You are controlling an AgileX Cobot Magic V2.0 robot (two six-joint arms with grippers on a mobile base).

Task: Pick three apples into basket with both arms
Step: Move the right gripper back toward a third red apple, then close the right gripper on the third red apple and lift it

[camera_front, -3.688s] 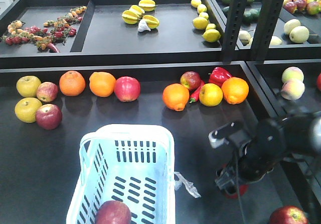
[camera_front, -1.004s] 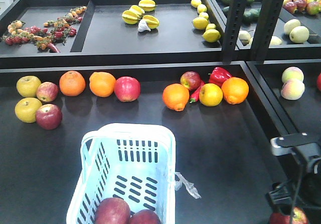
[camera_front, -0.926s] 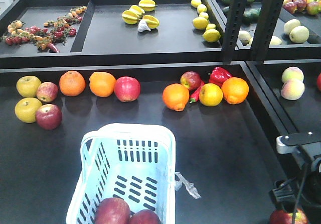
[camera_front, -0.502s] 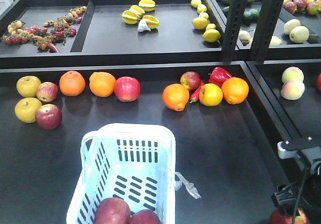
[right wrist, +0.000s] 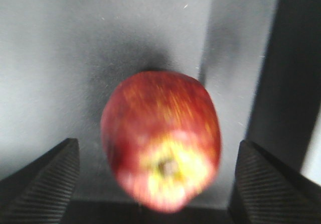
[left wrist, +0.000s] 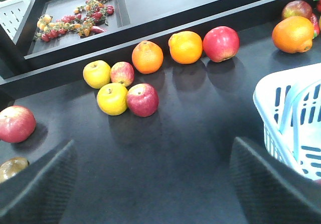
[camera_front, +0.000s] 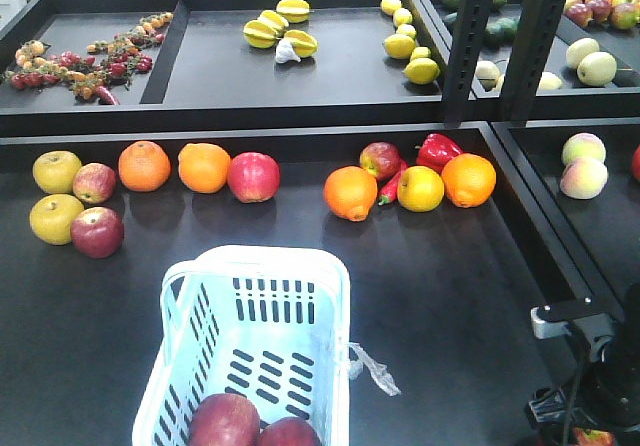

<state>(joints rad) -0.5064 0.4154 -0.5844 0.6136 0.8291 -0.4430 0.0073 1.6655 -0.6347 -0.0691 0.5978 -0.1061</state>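
Two maroon apples (camera_front: 225,421) in the pale basket (camera_front: 330,296).

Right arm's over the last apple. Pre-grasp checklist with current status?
1. Right gripper open: ok, both fingers spread wide.
2. Third apple centred between the fingers: ok, stem end faces the wrist camera.
3. Fingers clear of the apple: ok, gaps on both sides.
4. Tray wall close on the apple's right: cannot tell if the finger clears it.
5. Basket has room: ok, two apples inside at the near end.
6. Left gripper out of the way: ok, open over bare table, beside the basket.
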